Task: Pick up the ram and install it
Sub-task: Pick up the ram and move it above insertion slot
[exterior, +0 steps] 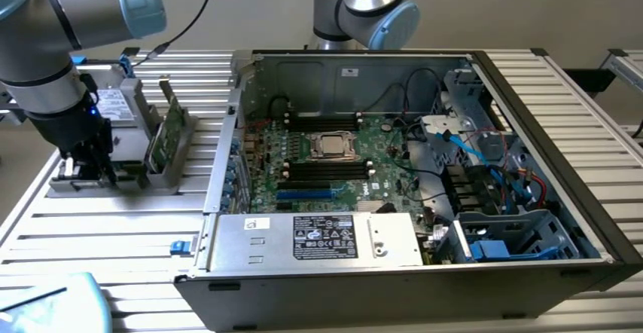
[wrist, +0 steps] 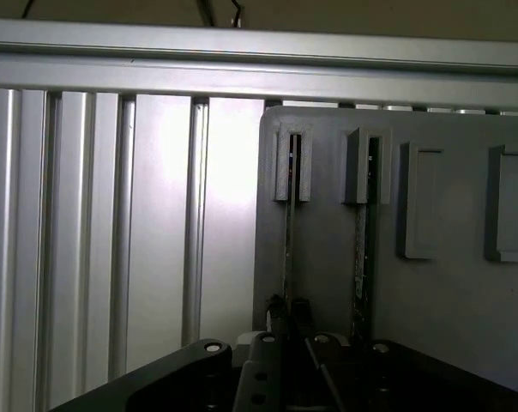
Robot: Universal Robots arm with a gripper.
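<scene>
Wrist view: ram (wrist: 289,249) edge-on at end effector (wrist: 289,345).

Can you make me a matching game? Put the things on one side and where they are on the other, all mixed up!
Things
1. ram
2. gripper
3. motherboard
4. blue cables

Places
A. flat inside the open computer case
B. on edge in the grey rack
C. by the case wall, on the exterior view's right
D. on the arm, down at the rack

Pairs: 1-B, 2-D, 3-A, 4-C
</scene>
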